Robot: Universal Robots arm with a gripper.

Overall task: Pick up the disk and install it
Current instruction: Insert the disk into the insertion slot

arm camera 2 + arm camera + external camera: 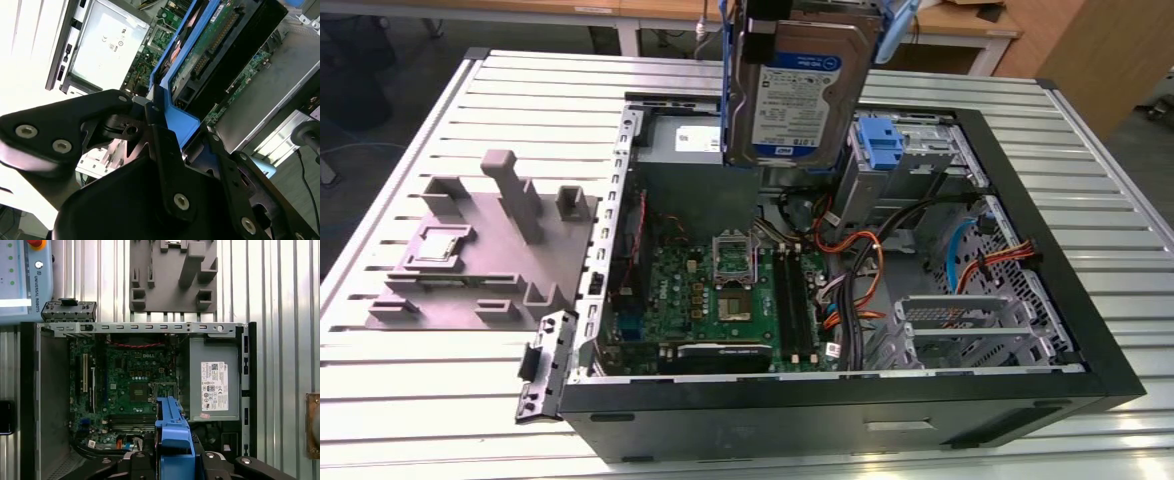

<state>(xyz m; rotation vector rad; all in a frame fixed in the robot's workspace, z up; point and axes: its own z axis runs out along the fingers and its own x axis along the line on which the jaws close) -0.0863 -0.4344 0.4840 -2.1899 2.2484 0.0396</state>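
Slatted table below disk in hand

The exterior view looks down obliquely on the open computer case. My first wrist view faces straight down into it; my second wrist view sits close behind the disk. All three share the motherboard.

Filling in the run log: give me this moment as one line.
gripper: shut on disk | disk: held upright above the open computer case | install: not yet done
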